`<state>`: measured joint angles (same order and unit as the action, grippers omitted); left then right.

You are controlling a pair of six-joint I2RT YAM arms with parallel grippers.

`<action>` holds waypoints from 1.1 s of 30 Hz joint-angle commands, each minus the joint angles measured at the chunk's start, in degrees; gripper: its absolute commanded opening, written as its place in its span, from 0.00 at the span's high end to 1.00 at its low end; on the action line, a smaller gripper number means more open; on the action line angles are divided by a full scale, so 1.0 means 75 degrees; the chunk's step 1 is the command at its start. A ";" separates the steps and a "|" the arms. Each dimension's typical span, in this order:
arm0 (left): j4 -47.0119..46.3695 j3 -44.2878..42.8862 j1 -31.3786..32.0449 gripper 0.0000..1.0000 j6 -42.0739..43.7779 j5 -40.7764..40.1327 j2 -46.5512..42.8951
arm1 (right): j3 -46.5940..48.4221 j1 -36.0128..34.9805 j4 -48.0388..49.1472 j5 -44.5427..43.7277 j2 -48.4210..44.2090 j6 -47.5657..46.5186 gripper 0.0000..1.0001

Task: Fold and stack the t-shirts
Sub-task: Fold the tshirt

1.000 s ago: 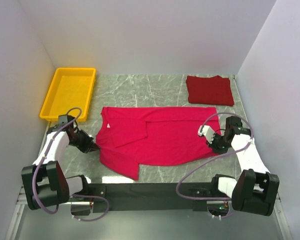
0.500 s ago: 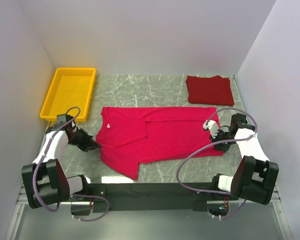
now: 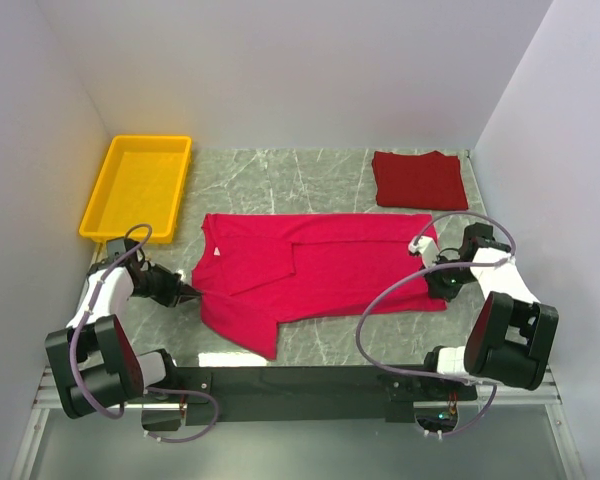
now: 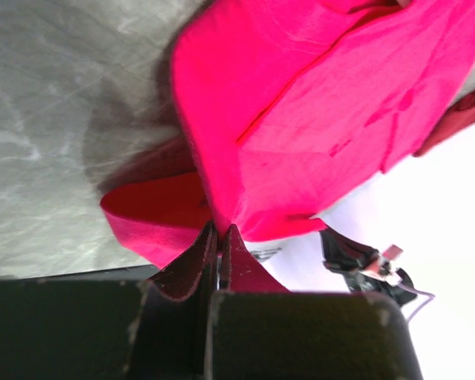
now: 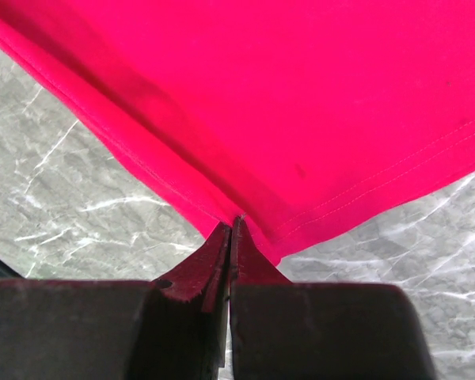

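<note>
Marble tabletop underneath | left gripper clenched on crimson-pink t-shirt edge, right gripper clenched on its hem corner | near edge held raised between both pincers | handles soft, light, limp: probably sags unsupported, wants pinching at edges | maroon t-shirt folded, well beyond right gripper

Both wrist views crop the bright crimson-pink cloth t-shirt, and its pinched edge is hidden inside the left end effector and right end effector.
</note>
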<state>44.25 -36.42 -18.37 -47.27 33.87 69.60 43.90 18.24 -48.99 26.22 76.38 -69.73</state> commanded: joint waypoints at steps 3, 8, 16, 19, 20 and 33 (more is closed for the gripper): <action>-0.0462 0.0029 -0.0128 1.00 -0.0506 0.0628 0.0106 | 0.0498 0.0076 0.0263 0.0067 0.0210 0.0239 1.00; -0.0521 0.0017 -0.0257 1.00 -0.0612 0.0699 0.0177 | 0.0720 0.0099 0.0345 -0.0003 0.0527 0.0403 1.00; -0.0884 -0.0170 -0.0387 1.00 -0.0952 0.0980 0.0375 | 0.1072 0.0099 0.0298 0.0055 0.0878 0.0556 1.00; -0.0931 -0.0253 -0.0387 1.00 -0.1010 0.1016 0.0469 | 0.1131 0.0099 0.0368 0.0055 0.0984 0.0673 1.00; -0.0966 -0.0241 -0.0387 1.00 -0.1022 0.1050 0.0493 | 0.1154 0.0099 0.0426 0.0055 0.1007 0.0777 1.00; -0.1318 -0.0054 -0.0422 1.00 -0.1257 0.0992 0.0481 | 0.1436 0.0088 0.0684 0.0043 0.1453 0.1223 1.00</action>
<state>36.36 -36.36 -21.21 -55.59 40.62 73.38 52.18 18.52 -45.67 26.24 87.20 -61.73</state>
